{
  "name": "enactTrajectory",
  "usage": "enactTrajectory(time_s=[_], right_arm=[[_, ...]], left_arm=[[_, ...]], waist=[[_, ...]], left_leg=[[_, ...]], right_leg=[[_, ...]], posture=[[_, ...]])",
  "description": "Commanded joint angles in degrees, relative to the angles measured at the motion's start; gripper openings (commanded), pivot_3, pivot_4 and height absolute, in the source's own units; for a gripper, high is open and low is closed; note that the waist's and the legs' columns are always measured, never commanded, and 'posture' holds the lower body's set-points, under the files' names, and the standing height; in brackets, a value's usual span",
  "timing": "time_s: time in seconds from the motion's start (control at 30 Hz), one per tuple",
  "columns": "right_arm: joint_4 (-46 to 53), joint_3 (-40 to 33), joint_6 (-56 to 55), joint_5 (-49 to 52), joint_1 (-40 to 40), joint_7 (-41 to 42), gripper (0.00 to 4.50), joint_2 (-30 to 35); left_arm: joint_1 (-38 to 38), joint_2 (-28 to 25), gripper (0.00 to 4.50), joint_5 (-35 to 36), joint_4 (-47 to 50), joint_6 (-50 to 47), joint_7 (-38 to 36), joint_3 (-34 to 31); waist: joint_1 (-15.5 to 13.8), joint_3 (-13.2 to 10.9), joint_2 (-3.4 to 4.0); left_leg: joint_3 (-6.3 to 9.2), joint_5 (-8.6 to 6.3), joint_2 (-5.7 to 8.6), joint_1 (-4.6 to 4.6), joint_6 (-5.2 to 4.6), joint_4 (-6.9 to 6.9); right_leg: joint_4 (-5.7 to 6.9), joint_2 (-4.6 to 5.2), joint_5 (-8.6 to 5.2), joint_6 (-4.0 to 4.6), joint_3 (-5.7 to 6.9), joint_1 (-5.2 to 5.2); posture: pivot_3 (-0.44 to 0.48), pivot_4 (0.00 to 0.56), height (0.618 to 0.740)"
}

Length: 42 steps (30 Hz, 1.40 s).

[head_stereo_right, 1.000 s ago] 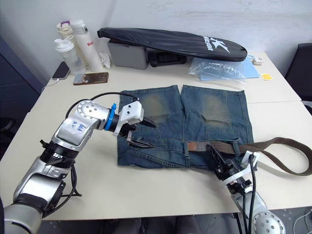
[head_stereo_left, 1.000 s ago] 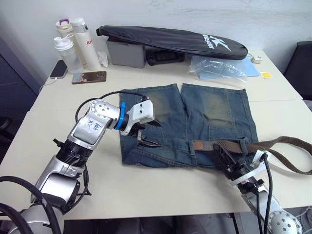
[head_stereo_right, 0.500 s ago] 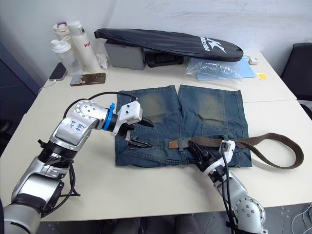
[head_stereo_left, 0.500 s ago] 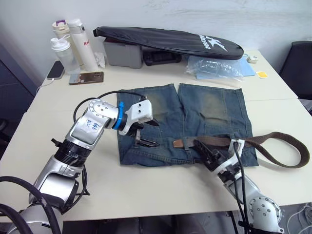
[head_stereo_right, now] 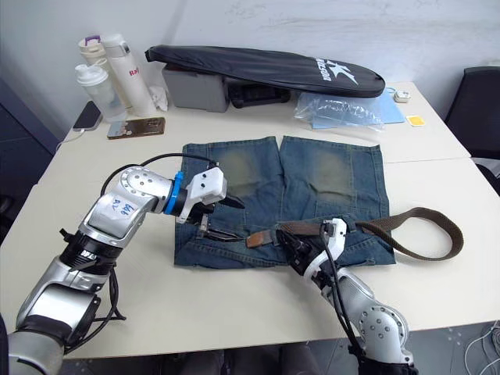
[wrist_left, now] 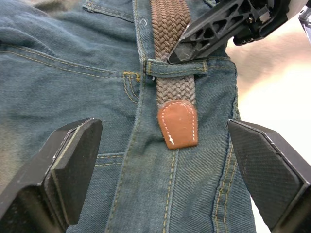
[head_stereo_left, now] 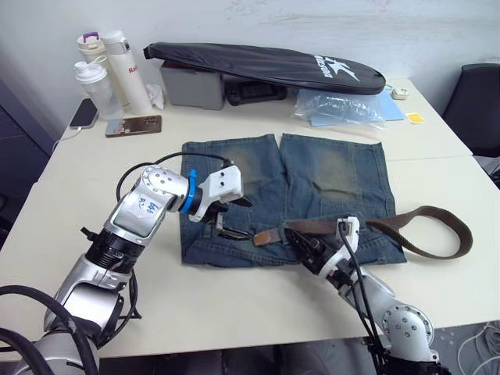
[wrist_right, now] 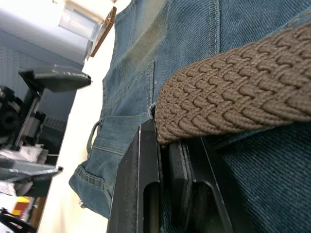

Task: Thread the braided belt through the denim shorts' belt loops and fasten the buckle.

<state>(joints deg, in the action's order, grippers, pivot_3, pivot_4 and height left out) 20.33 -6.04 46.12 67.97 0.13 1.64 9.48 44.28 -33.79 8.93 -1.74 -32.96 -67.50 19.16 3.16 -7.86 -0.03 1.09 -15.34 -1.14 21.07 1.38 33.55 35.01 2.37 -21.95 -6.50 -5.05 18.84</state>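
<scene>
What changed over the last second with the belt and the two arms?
The right gripper, shut on the braided belt, slid toward the robot's left along the waistband of the denim shorts, feeding the belt's leather tip through a belt loop toward the left gripper. The trailing loop of belt followed. The left gripper stayed open over the waistband; the shorts stayed flat.
</scene>
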Motion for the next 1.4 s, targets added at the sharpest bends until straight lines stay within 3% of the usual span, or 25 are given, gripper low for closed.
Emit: enactTrajectory(time_s=[0.03,0.1,0.3,0.43,0.53,0.7,0.87,1.03,1.1,1.2,1.3,1.4], right_arm=[[-2.4,-1.9,1.3,4.3,0.3,-4.4,0.03,-2.6],[-2.9,-3.2,1.6,7.4,0.5,-6.5,0.03,-3.6],[-5.1,-6.3,1.3,18.8,1.3,-15.8,0.03,-6.0],[-4.8,-5.6,1.0,20.9,1.3,-17.8,0.03,-5.6],[-3.2,-4.2,1.3,17.1,2.2,-17.7,0.03,-3.3],[2.5,-5.0,2.1,18.5,3.6,-17.2,1.98,2.7],[9.1,-9.8,4.3,25.6,6.5,-17.4,4.49,15.6],[17.6,-12.8,10.2,26.4,12.8,-13.0,4.49,33.5],[19.6,-13.5,10.4,25.2,14.5,-11.2,4.49,37.5],[22.5,-15.6,8.1,14.8,12.1,-7.2,4.49,43.0],[22.8,-14.6,8.0,8.7,9.7,-3.5,3.73,46.8],[22.3,-11.9,9.0,6.0,7.7,-2.0,2.3,47.9]], left_arm=[[-1.7,0.5,4.5,-0.7,2.2,3.4,0.9,0.2],[-2.7,1.5,4.5,0.2,2.2,4.3,1.1,-0.3],[-6.3,5.9,4.5,-6.0,-0.3,23.1,7.9,0.6],[-6.6,7.0,4.5,-10.2,-3.9,30.2,11.3,1.5],[-6.0,7.8,4.5,-10.1,-5.1,31.2,11.8,0.8],[-4.4,8.2,4.5,-9.6,-7.6,31.5,11.7,-0.3],[-3.3,8.1,4.5,-8.7,-9.1,30.5,10.6,-0.9],[-2.7,8.3,4.5,-8.0,-9.6,29.2,9.0,-1.2],[-2.6,8.1,4.5,-8.1,-9.5,29.0,8.4,-1.1],[-2.3,7.8,4.5,-7.4,-9.4,27.6,6.8,-1.4],[-2.0,7.4,4.5,-6.0,-8.4,25.4,4.5,-1.7],[-1.0,6.3,4.5,-5.3,-7.7,24.1,2.1,-1.6]], waist=[[0.0,0.0,0.01],[0.0,0.0,0.03],[-0.2,0.1,-0.09],[-0.2,0.1,-0.07],[-0.2,0.1,-0.06],[-0.3,0.1,-0.07],[-1.5,0.1,-0.07],[-1.7,0.0,-0.07],[-1.7,-0.1,-0.17],[-1.4,-0.3,-0.28],[-1.6,-0.3,-0.24],[-1.8,-0.3,-0.3]], left_leg=[[0.0,0.0,0.0,0.0,0.0,0.0],[0.0,0.0,0.0,-0.01,0.0,-0.02],[0.01,-0.01,0.02,0.01,0.01,-0.01],[0.01,-0.01,0.04,0.0,0.01,-0.02],[0.0,-0.01,0.04,0.01,0.0,-0.06],[0.0,-0.01,0.09,0.03,0.0,-0.02],[0.0,-0.01,0.18,0.08,-0.01,0.1],[0.01,-0.03,0.22,0.16,-0.05,0.21],[0.01,-0.05,0.21,0.21,-0.08,0.24],[-0.02,-0.05,0.13,0.18,-0.1,0.27],[-0.05,-0.05,0.14,0.14,-0.1,0.29],[-0.01,-0.05,0.14,0.17,-0.1,0.28]], right_leg=[[0.0,0.0,0.0,0.0,0.0,0.0],[0.0,0.03,0.0,0.0,0.0,-0.01],[-0.05,0.15,0.0,0.0,0.01,-0.03],[-0.2,0.15,0.0,0.0,0.01,-0.03],[-0.09,0.13,0.0,0.0,0.02,-0.03],[-0.09,0.16,0.0,0.0,0.02,-0.04],[-0.14,0.2,0.02,-0.03,0.02,-0.09],[-0.4,0.23,0.02,-0.04,0.01,-0.13],[-0.46,0.18,0.03,-0.05,0.01,-0.12],[-0.48,0.03,0.03,-0.05,0.0,-0.14],[-0.46,0.0,0.03,-0.07,-0.02,-0.12],[-0.47,0.0,0.03,-0.07,-0.01,-0.11]], posture=[[0.0,0.15,0.74],[0.0,0.15,0.74],[0.0,0.15,0.74],[0.0,0.15,0.74],[0.0,0.15,0.74],[0.0,0.15,0.74],[0.0,0.15,0.74],[0.0,0.15,0.74],[0.0,0.15,0.74],[0.0,0.15,0.74],[0.0,0.15,0.74],[0.0,0.15,0.74]])
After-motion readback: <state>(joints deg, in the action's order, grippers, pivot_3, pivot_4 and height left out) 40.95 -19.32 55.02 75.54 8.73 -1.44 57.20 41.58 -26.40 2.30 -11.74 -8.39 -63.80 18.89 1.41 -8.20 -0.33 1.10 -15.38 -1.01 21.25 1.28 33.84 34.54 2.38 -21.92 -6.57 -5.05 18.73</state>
